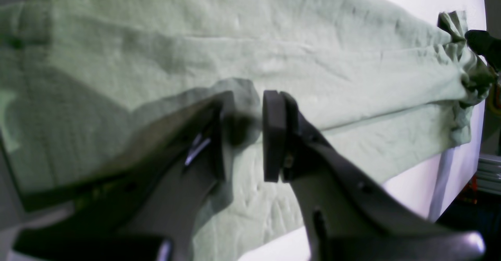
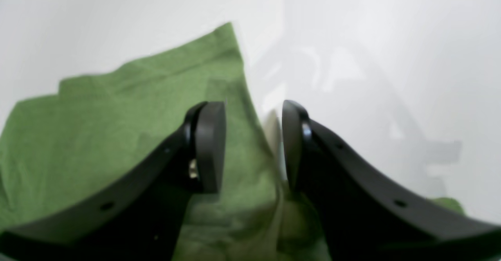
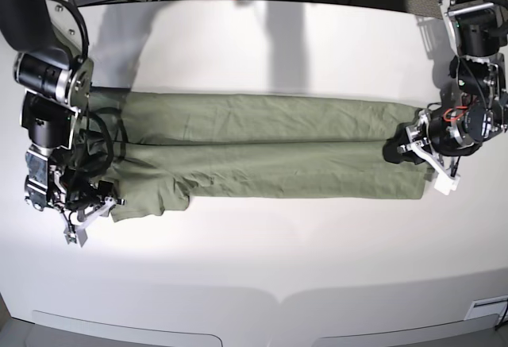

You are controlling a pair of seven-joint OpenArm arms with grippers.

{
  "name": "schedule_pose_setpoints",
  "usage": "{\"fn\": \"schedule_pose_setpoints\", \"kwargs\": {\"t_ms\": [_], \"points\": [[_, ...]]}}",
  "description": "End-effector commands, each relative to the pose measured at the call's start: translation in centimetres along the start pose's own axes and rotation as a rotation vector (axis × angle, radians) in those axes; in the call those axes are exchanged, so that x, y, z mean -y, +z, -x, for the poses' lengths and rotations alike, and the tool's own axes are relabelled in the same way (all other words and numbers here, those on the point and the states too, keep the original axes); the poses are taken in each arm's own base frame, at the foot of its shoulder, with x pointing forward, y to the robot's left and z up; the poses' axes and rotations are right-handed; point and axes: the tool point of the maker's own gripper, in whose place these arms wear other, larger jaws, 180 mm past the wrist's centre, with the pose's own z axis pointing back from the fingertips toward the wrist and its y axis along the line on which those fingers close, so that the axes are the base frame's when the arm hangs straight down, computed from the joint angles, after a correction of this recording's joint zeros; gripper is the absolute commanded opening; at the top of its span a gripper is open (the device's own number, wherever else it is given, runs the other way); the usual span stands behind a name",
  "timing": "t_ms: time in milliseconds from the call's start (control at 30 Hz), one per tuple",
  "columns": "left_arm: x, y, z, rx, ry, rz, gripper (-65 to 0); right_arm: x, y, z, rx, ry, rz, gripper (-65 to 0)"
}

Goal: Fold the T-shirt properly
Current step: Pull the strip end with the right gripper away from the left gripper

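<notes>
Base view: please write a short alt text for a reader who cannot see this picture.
A green T-shirt, folded lengthwise into a long band, lies across a white table between two robot arms. The left gripper is at the band's right end and the right gripper at its left end. Dark cables run along the table's far edge.

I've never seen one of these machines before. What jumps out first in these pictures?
A green T-shirt lies folded into a long narrow strip across the middle of the white table. A robot arm stands at each end of it: the left gripper at the strip's right end in the base view, where the cloth lies flat, and the right gripper at the opposite end.
</notes>
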Motion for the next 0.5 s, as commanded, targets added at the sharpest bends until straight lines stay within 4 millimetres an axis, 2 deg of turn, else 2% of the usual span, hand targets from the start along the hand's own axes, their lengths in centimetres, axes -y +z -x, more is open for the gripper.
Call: {"fn": "schedule_pose_setpoints", "kwargs": {"t_ms": [0, 67, 100, 200, 300, 467], "points": [[0.0, 0.5, -1.0, 0.003, -0.021, -0.008, -51.7, 0.7, 0.8, -2.2, 0.050, 0.001, 0.011, -41.0], [0.0, 0.5, -1.0, 0.004, -0.021, -0.008, -51.7, 0.7, 0.7, -1.4, 0.034, 0.000, 0.011, -42.2], [0.0, 0.5, -1.1, 0.004, -0.021, -0.008, -51.7, 0.8, 0.6, -1.1, 0.027, 0.000, 0.011, -46.1], [0.0, 0.5, -1.1, 0.006, -0.021, -0.008, -51.7, 0.8, 0.5, -0.4, 0.016, -0.006, 0.009, -65.0], [0.0, 0.5, -1.1, 0.007, -0.021, -0.008, -51.7, 0.3, 0.5, -0.3, 0.014, -0.021, -0.019, -65.0], [0.0, 0.5, -1.1, 0.007, -0.022, -0.009, -51.7, -2.2, 1.3, -1.8, 0.056, 0.018, -0.153, -65.0]]}}
